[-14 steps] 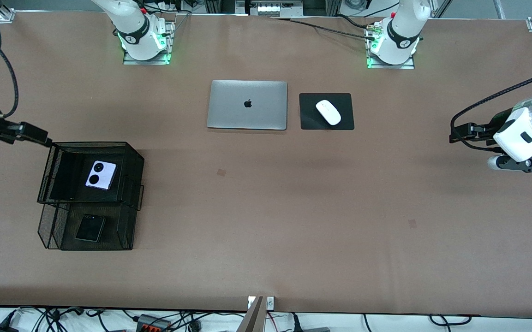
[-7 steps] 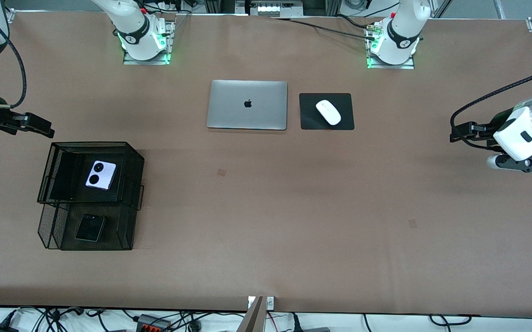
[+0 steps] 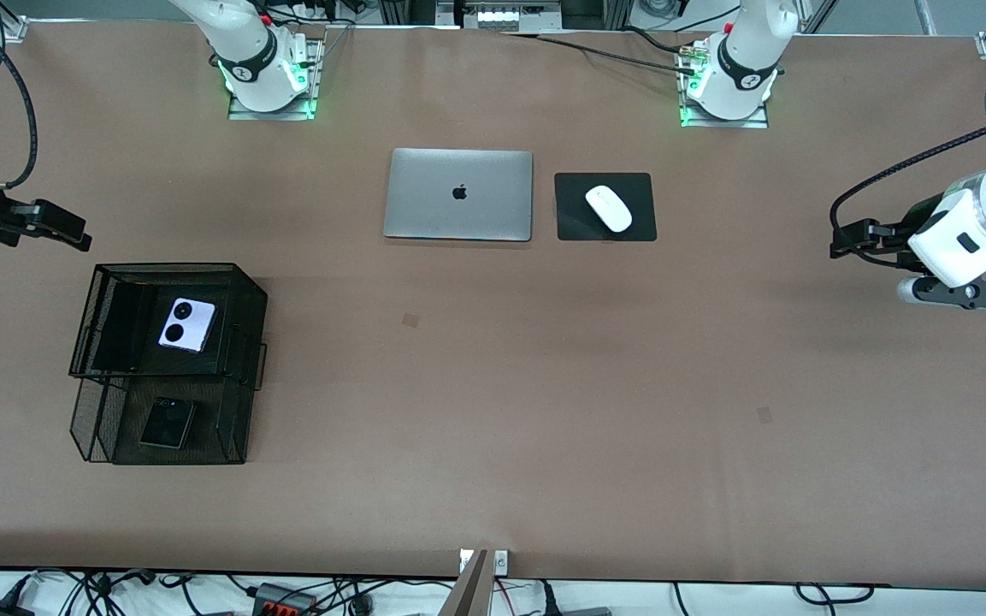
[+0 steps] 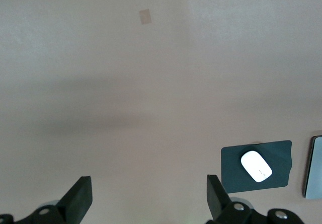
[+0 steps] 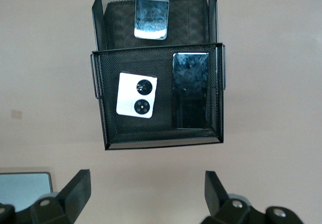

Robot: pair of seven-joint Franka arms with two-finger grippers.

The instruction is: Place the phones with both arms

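Seeing three phones in mesh rack [image 3: 249,295]: lavender phone [image 3: 186,325] at 12 o'clock of squarish black phone [image 3: 167,423], long black phone [image 5: 190,90] beside lavender. We note left pincer [image 4: 148,196] and right pincer [image 5: 146,194] both wide, empty, above bare tabletop [image 3: 544,385].

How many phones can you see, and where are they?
3. The lavender phone and the long black phone lie side by side in the upper tier of the mesh rack. The small black phone lies in the lower tier, nearer the front camera.

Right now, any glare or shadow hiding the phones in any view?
Front view: the long black phone nearly vanishes in the upper tray's dark mesh; the lavender phone reads clearly. Right wrist view: both black phones mirror overhead light, the small black phone brightest, yet outlines stay crisp. Left wrist view: no phones, only soft arm shadows on the table.
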